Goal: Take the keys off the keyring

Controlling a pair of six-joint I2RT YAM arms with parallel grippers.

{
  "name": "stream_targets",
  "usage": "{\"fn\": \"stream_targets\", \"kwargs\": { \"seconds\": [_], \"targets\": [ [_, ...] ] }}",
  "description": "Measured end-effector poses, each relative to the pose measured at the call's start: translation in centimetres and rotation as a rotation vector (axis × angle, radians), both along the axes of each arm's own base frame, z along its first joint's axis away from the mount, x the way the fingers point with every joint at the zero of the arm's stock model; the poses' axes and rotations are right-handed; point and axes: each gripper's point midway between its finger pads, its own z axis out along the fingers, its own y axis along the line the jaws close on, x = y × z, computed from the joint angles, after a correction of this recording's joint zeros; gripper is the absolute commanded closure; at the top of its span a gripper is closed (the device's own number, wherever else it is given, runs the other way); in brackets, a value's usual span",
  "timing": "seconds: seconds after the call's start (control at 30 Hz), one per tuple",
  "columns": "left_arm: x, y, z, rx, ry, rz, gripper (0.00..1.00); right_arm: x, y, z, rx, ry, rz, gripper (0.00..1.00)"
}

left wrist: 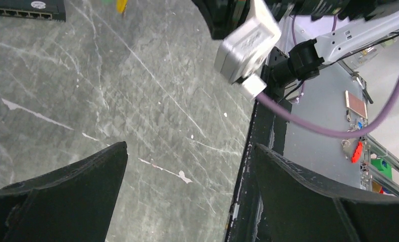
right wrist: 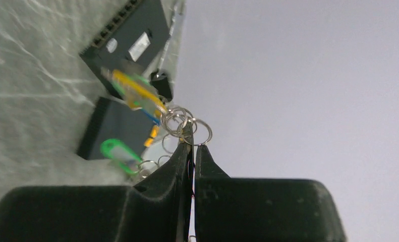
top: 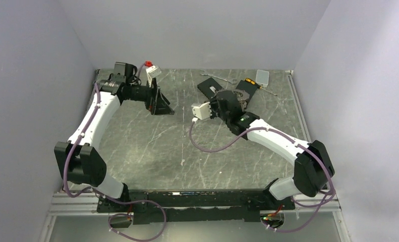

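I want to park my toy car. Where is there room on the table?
The table is bare in the middle, from the left gripper to the front rail. It's crowded at the back right: black box, wrench, right gripper pinching the keyring of keys.

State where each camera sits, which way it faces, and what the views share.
Top external: above and behind the bases, looking down on the table; left arm and right arm show.
Left wrist: on the left gripper, facing across the table at the right arm's camera; its open fingers show.
Right wrist: on the right gripper, facing the grey wall; its shut fingers pinch the keyring, keys attached.
Shared: all three show the black box.
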Motion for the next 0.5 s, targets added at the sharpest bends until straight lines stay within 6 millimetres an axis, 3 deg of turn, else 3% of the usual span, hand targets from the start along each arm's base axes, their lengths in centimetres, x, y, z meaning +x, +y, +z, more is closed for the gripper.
{"fn": "stream_targets", "kwargs": {
  "seconds": [0.3,0.37,0.5],
  "targets": [
    [2.3,0.0,-2.7,-0.029,0.036,-0.001,0.02,0.3,0.0,-2.6,-0.256,-0.286,0.082,1.00],
    [2.5,0.2,-2.9,-0.025,0.020,0.010,0.02,0.7,0.1,-1.8,-0.224,-0.303,0.062,1.00],
    [2.8,0.4,-3.2,-0.014,-0.010,0.022,0.04,1.6,0.7,1.7,-0.042,-0.317,-0.003,1.00]
  ]
}}
